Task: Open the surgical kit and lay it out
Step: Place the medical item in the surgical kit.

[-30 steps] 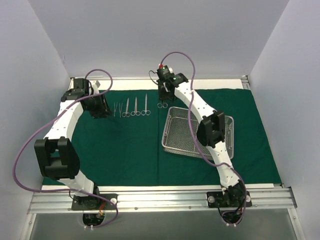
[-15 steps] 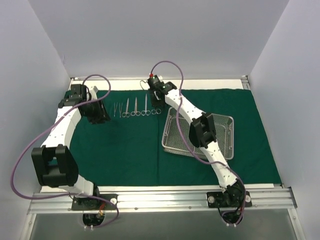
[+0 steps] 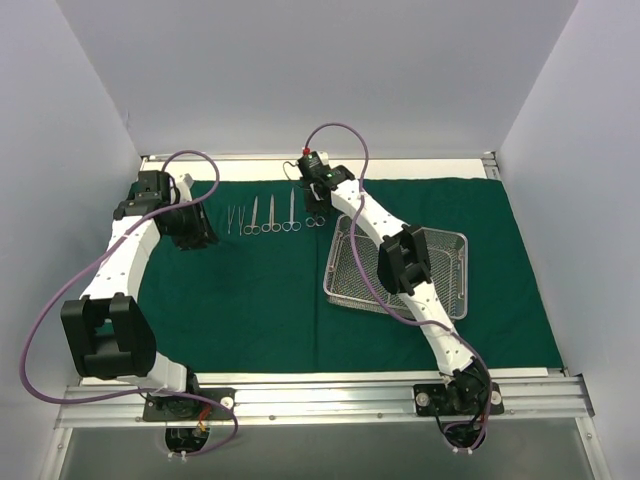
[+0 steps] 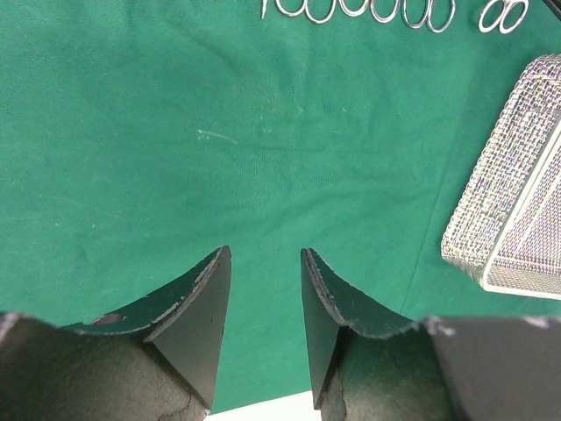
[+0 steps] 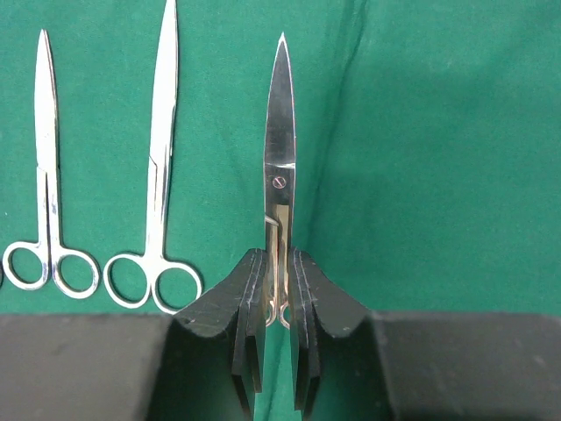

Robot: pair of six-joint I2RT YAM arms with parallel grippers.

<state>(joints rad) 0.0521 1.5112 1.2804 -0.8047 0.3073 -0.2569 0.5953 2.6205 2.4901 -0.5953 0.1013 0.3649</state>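
Right arm (image 3: 365, 212) stretched forward, jaws clamping scissors (image 5: 280, 114), evident only in wrist view; left arm (image 3: 125, 250) bent, jaws open over drape (image 4: 175, 132).

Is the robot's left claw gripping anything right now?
No: in its wrist view the left gripper stands open, and only the bare green cloth shows through the gap.

arms (image 3: 128, 245): white, black joints | cables (image 3: 338, 125): purple | pincer fingers (image 4: 197, 307): black
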